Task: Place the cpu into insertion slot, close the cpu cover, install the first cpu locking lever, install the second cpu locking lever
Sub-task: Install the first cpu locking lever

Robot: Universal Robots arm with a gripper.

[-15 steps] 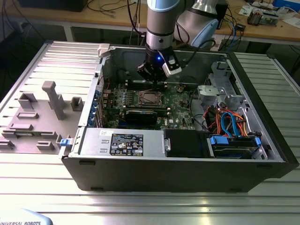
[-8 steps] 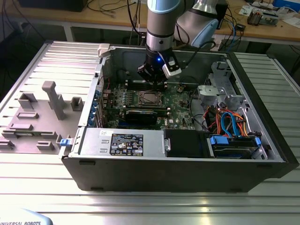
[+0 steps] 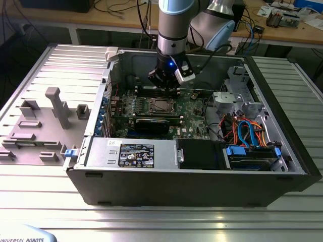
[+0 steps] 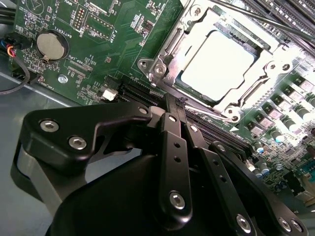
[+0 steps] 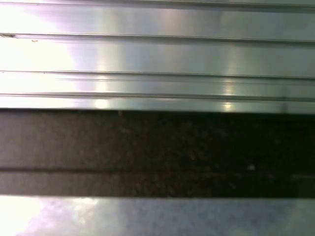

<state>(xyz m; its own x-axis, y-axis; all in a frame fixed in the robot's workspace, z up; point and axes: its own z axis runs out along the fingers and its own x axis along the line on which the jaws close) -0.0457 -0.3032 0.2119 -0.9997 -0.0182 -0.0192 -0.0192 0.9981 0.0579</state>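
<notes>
The cpu (image 4: 216, 61), a silvery square chip, lies in the socket on the green motherboard (image 3: 194, 113); it also shows in the exterior view as the cpu (image 3: 160, 105). The cpu cover (image 4: 170, 46), a silvery metal frame, lies flat around it. A thin metal locking lever (image 4: 211, 112) runs along the socket's edge nearest the fingers, and another lever (image 4: 275, 22) crosses the far side. My gripper (image 4: 178, 104) has its black fingers (image 4: 172, 147) shut together, the tips at the end of the near lever. In the exterior view my gripper (image 3: 169, 86) hangs just behind the socket.
The open computer case (image 3: 282, 151) lies on a ribbed aluminium table (image 3: 202, 222). A long black card (image 3: 151, 124) sits in front of the socket, with a power supply (image 3: 131, 153) and a drive cage with blue cables (image 3: 247, 132) nearby. A grey fixture (image 3: 55, 108) stands at the exterior view's left.
</notes>
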